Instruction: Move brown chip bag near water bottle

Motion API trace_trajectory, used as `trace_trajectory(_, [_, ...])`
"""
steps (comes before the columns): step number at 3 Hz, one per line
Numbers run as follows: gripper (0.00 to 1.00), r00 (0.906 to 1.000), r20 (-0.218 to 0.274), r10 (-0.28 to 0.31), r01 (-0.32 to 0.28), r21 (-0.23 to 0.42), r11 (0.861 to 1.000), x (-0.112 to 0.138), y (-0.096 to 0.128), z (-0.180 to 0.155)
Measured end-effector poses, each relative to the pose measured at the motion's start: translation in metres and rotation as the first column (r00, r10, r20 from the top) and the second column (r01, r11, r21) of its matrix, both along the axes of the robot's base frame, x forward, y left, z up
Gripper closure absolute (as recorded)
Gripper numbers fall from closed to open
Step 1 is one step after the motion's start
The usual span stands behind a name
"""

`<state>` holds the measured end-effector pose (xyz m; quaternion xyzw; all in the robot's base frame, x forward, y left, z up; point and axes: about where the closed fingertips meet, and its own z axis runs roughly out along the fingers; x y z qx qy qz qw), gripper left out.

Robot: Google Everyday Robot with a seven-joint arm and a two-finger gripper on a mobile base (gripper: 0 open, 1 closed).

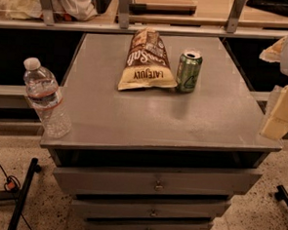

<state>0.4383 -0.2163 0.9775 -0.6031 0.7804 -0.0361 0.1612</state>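
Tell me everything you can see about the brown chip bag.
The brown chip bag is a crinkly pouch, dark brown with white script at its far end, cream-yellow and printed LATE JULY at its near end. It lies flat, looking unopened, toward the back of the grey cabinet top, close beside the green can; contact is unclear. The gripper is at the view's right edge, apart from it.

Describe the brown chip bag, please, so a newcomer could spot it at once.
On the grey cabinet, look to the far middle of its top, away from the gripper at the picture's right edge. The brown chip bag lies beside a green can: crinkly, with a cream LATE JULY end.
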Motion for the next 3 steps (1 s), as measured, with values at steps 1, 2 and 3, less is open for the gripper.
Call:
trace_trajectory(1, [0.0, 1.0, 0.0, 0.0, 0.0, 0.0, 1.0, 0.0, 0.0, 0.0])
trace_trajectory(2, [0.0, 0.9967, 0.078, 0.021, -0.027, 0.084, 0.996, 0.028, 0.007, 0.011])
trace_trajectory(3, [0.0, 0.9874, 0.157, 0.02, -0.054, 0.217, 0.975, 0.087, 0.022, 0.027])
